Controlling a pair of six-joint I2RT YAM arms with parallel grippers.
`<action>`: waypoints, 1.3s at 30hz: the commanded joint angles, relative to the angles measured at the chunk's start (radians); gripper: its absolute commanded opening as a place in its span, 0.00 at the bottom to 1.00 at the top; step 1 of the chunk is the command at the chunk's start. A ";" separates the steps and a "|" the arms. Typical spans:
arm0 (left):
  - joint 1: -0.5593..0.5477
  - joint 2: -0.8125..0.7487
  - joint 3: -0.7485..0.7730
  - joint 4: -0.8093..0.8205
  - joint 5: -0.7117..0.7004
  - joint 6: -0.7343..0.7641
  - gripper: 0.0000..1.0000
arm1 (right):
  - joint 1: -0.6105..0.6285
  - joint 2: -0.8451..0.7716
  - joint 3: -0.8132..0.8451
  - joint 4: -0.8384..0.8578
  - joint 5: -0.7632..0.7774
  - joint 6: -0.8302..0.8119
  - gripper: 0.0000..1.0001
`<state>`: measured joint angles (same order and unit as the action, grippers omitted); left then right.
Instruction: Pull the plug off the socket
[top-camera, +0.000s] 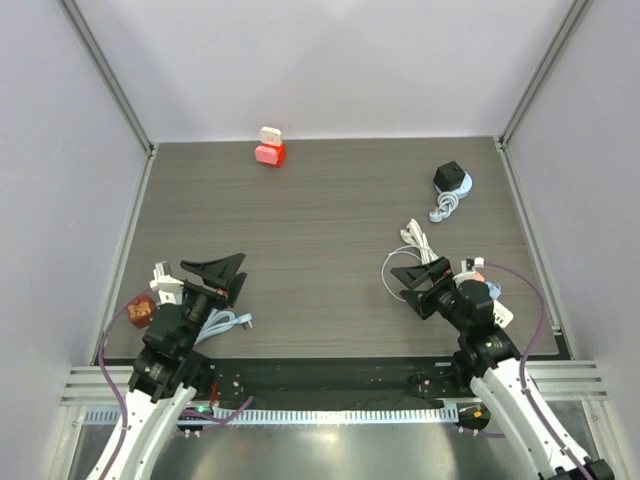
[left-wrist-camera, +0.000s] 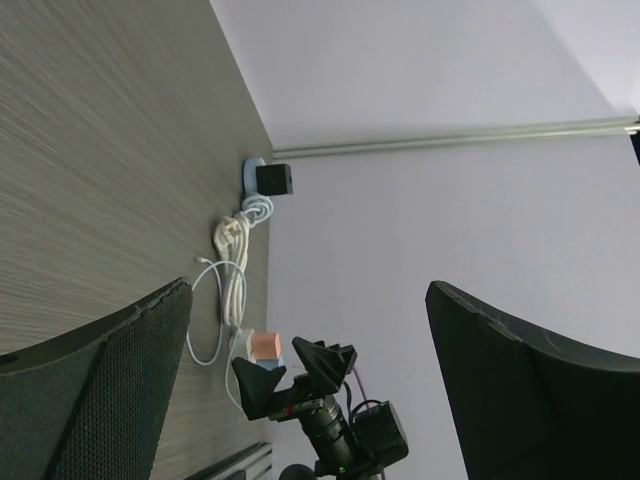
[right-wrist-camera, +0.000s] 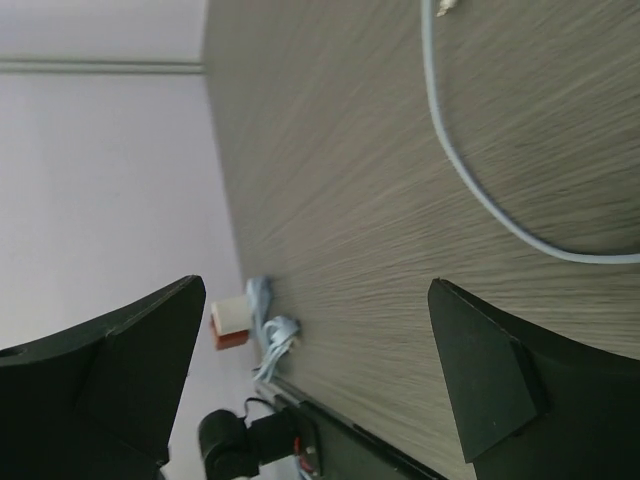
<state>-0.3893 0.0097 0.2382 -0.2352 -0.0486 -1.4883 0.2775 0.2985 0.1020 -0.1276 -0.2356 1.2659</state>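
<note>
We see the table (top-camera: 330, 220) with the black plug (top-camera: 450, 176) near its far right corner, seated on what we take to be the light-blue socket (top-camera: 467, 186); the two are touching, the plug not pulled off. A white cable (top-camera: 445, 207) lies coiled just beside the socket on its near side, and toward the near edge lie a separate small bundle and an open loop close to the right arm.

The left gripper (top-camera: 235, 270) sits near the near left corner, its fingers spread wide with nothing between them; it is well apart from the plug. The right gripper (top-camera: 395, 280) is toward the near right, likewise spread wide and empty, its fingertips just beside the open loop; we cannot tell whether they touch it.

At the far edge, left of centre, stands a red and white block (top-camera: 270, 148), white part on top; it is well apart from both grippers. By the near left corner, beside the left arm, we see a second red and white block (right-wrist-camera: 230, 325) and a light-blue cable (right-wrist-camera: 272, 325) next to it.
</note>
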 joint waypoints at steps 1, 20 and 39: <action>0.006 -0.048 0.030 -0.041 -0.085 -0.032 1.00 | -0.006 0.114 0.115 -0.043 0.123 -0.123 1.00; 0.006 -0.007 0.125 -0.068 0.042 0.181 1.00 | -0.106 0.787 0.703 -0.155 0.501 -0.580 1.00; 0.006 0.036 0.360 -0.283 0.049 0.499 1.00 | -0.348 1.521 1.342 -0.179 0.434 -0.961 0.98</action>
<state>-0.3893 0.0467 0.5339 -0.5533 -0.0280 -1.1389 -0.0589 1.8130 1.4055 -0.2901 0.2775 0.4171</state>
